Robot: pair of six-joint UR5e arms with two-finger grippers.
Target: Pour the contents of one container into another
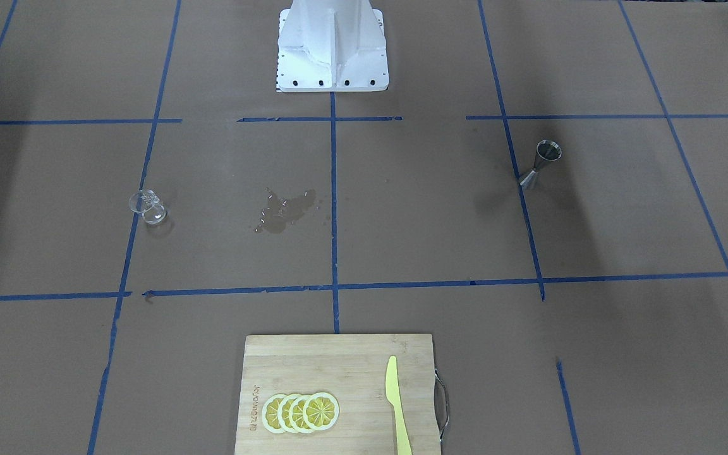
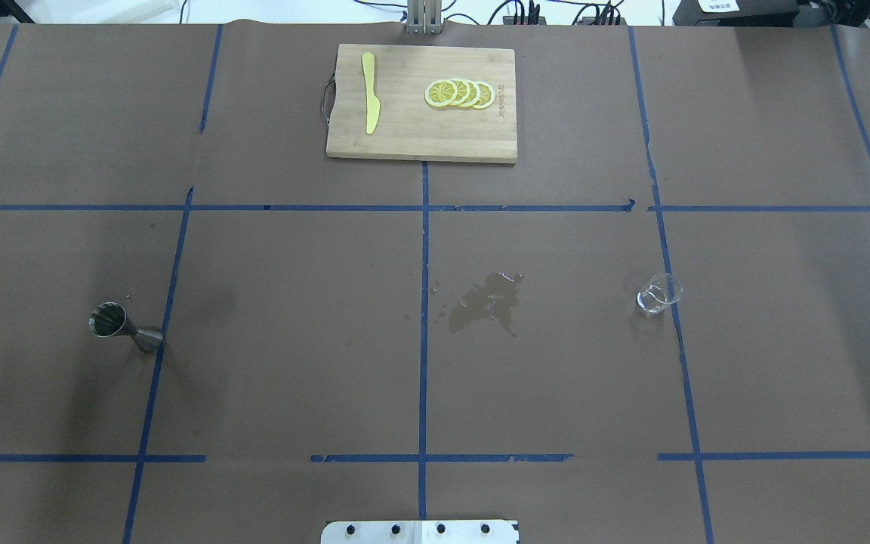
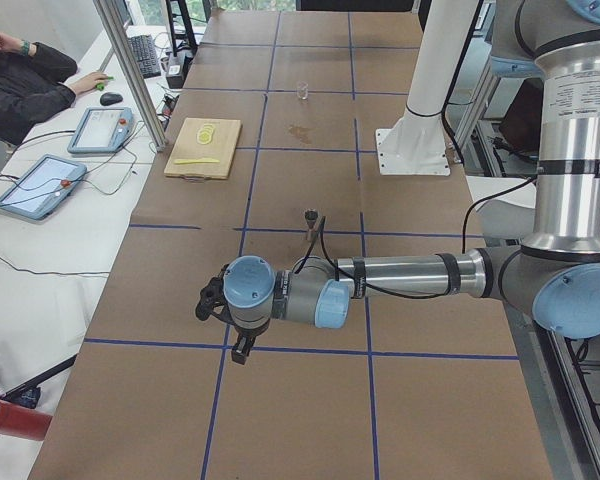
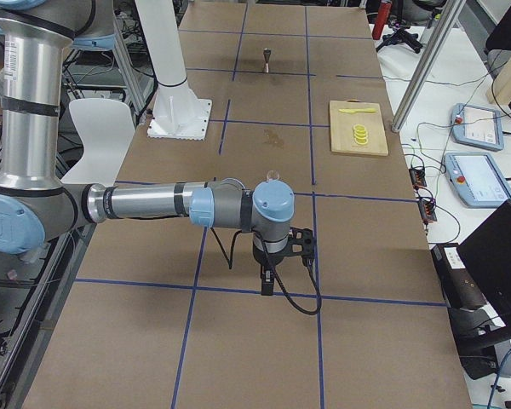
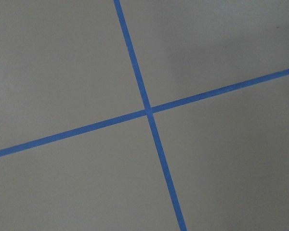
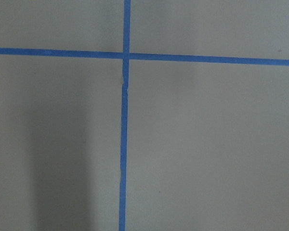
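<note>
A steel jigger [image 2: 124, 326] stands upright on the robot's left side of the brown table, also visible from the front [image 1: 539, 165]. On the right side sits a small clear glass beaker [image 2: 658, 293], which also shows in the front view [image 1: 147, 207]. My left gripper [image 3: 242, 350] hangs over the table's left end, well short of the jigger [image 3: 311, 222]. My right gripper [image 4: 266, 285] hangs over the right end, well short of the beaker [image 4: 273, 176]. I cannot tell whether either gripper is open or shut. Both wrist views show only paper and blue tape.
A wet spill [image 2: 488, 301] darkens the paper in the middle. A wooden cutting board [image 2: 405, 136] at the far edge carries several lemon slices [image 2: 459, 93] and a yellow knife [image 2: 370, 102]. The robot's white base [image 1: 332, 47] stands at the near edge. An operator [image 3: 20, 85] sits beyond.
</note>
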